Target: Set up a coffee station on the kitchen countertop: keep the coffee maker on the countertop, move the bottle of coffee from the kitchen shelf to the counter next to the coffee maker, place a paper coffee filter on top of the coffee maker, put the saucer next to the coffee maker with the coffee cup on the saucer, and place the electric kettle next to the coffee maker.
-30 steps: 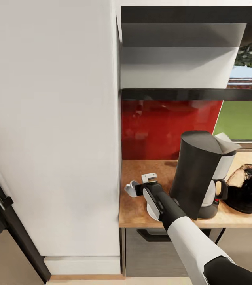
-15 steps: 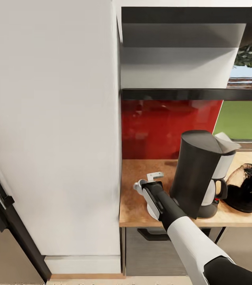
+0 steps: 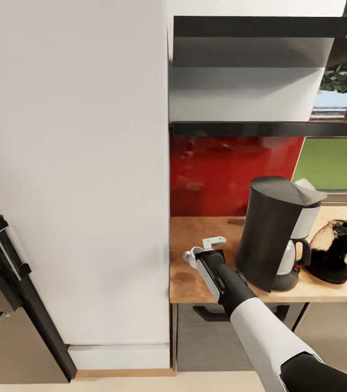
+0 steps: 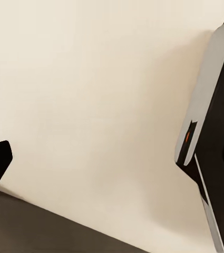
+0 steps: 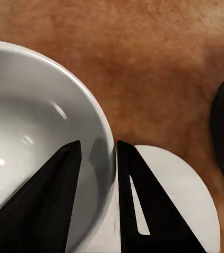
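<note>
The coffee cup (image 5: 38,137) sits low in the right wrist view, its white rim pinched between the two dark fingers (image 5: 130,200) of the right gripper (image 5: 97,153), one inside the bowl and one outside. The jaws are nearly closed on that thin wall. Below the cup lies the saucer (image 5: 180,205), on the wooden countertop (image 3: 189,283) a little right of centre in the head view, just left of the coffee maker (image 3: 274,228). The kettle (image 3: 334,250) stands at the right edge. The cup's mouth faces the wrist camera, so its axis looks roughly upright; I cannot see the handle. My worry is the slim rim grip: the cup could swing or slip, and if let go off-centre it may tip off the saucer. The left gripper's state I cannot tell.
</note>
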`<state>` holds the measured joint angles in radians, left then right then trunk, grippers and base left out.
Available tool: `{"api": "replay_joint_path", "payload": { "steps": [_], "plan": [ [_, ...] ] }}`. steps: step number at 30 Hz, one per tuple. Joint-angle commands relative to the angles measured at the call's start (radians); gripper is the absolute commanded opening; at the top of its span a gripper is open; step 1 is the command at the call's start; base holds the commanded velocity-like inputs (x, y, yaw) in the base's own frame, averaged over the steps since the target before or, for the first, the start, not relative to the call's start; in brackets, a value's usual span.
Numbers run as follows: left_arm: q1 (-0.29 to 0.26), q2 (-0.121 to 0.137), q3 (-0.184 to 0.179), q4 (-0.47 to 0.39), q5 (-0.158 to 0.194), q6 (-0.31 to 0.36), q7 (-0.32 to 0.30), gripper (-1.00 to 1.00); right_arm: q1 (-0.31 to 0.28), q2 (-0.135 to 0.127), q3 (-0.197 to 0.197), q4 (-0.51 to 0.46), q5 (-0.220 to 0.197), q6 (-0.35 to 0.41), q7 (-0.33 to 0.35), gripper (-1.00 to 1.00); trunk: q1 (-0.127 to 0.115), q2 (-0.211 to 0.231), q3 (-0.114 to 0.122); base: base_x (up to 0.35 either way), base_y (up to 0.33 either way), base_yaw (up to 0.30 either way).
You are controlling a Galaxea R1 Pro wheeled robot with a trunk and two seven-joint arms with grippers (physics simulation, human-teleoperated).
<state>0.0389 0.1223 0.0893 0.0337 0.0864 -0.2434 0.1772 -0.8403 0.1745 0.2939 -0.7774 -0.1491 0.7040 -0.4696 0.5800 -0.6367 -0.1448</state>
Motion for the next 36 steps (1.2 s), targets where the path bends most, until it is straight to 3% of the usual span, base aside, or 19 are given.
{"api": "replay_joint_path", "payload": {
  "steps": [1, 23, 36],
  "plan": [
    [-0.001, 0.000, 0.007, 0.002, 0.004, -0.007, -0.002, 1.00, -0.001, 0.000, 0.002, 0.000, -0.010, 0.002, -0.007, -1.00, 0.000, -0.001, -0.001, -0.001, 0.001, -0.224],
    [-0.001, -0.001, 0.006, 0.002, 0.004, -0.007, 0.001, 1.00, -0.001, 0.000, 0.003, 0.002, -0.011, 0.000, -0.007, -1.00, 0.000, -0.001, -0.001, -0.042, 0.059, -0.262],
    [-0.001, 0.001, 0.006, 0.002, 0.004, -0.007, 0.000, 1.00, -0.002, 0.000, 0.007, 0.012, -0.012, 0.000, -0.007, -1.00, 0.000, -0.001, -0.001, 0.000, 0.000, -0.031]
  ]
}}
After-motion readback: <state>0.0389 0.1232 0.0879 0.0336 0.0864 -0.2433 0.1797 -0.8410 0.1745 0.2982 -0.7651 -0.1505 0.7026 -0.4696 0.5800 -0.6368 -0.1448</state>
